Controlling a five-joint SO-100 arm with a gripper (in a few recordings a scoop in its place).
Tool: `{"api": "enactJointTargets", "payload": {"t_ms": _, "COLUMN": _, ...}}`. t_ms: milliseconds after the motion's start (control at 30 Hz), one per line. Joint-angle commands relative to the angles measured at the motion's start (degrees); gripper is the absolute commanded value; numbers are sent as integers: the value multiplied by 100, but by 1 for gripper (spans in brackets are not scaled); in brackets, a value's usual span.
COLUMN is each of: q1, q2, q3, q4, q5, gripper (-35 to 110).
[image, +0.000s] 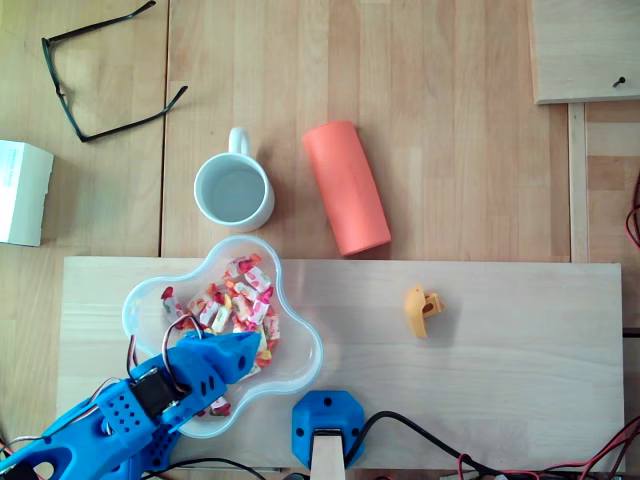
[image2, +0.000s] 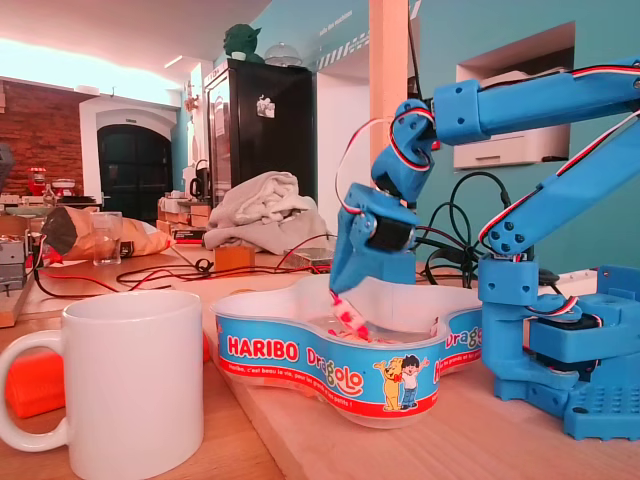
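Blue gripper (image2: 343, 298) closed on candy (image2: 352, 320) in Haribo bowl (image2: 300, 350), pale wooden board (image: 500, 350); cluttered workshop room

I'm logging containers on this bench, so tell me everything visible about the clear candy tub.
The tub is clear, thin-looking plastic with a wavy, lobed outline, open on top. A blue band around its wall reads HARIBO Dragolo, with cartoon figures. It stands upright on the pale wooden board, near the white mug, and holds red, white and yellow wrapped candies. The blue tool dips into it from above, tip among the candies.
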Motion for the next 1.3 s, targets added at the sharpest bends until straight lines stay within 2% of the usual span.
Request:
{"api": "enactJointTargets", "payload": {"t_ms": 0, "q1": -9, "q2": 149, "q3": -431, "q4": 18, "q5": -70, "gripper": -2}}
{"api": "enactJointTargets", "payload": {"t_ms": 500, "q1": -18, "q2": 158, "q3": -1784, "q4": 26, "q5": -97, "gripper": -2}}
{"api": "enactJointTargets", "payload": {"t_ms": 800, "q1": -501, "q2": 167, "q3": -2619, "q4": 26, "q5": -53, "gripper": -2}}
{"api": "enactJointTargets", "payload": {"t_ms": 1267, "q1": -2399, "q2": 149, "q3": -2681, "q4": 26, "q5": -44, "gripper": -2}}
